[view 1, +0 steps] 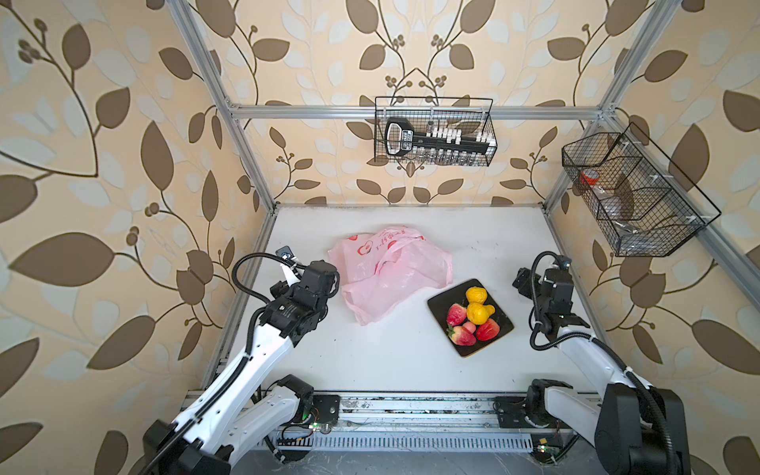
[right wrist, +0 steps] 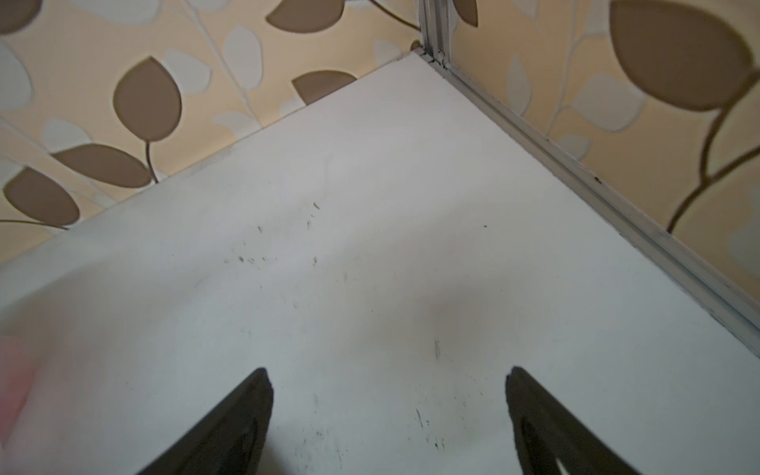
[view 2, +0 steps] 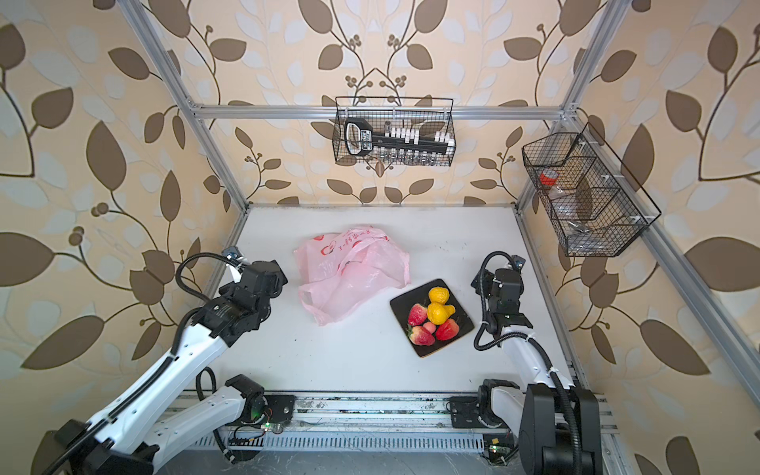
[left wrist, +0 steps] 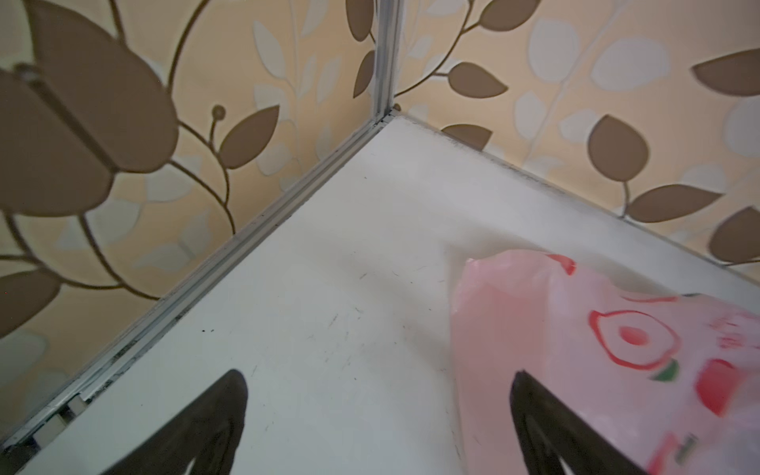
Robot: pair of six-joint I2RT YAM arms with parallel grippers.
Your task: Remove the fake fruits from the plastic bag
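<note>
The plastic bag (view 1: 390, 275) is lying crumpled and slack on the white table (view 1: 390, 370), a little toward twelve o'clock from the table's middle in both top views. The fake fruits (view 1: 479, 312) are all sitting outside it, clustered on a dark square tray (view 1: 439, 306) just beside the bag at its four o'clock. Two yellow-orange ones are lying toward the tray's twelve o'clock, with three strawberries and the small pinkish one (tucked among the strawberries) toward six. The left claw (left wrist: 378, 374) is hanging at the bag's nine o'clock, fingers spread wide with nothing between them. In the left wrist view one finger is showing in front of the bag's edge; whether it is touching I cannot tell. The right claw (right wrist: 388, 370) is hovering at the tray's three o'clock, also spread wide, over bare table.
</note>
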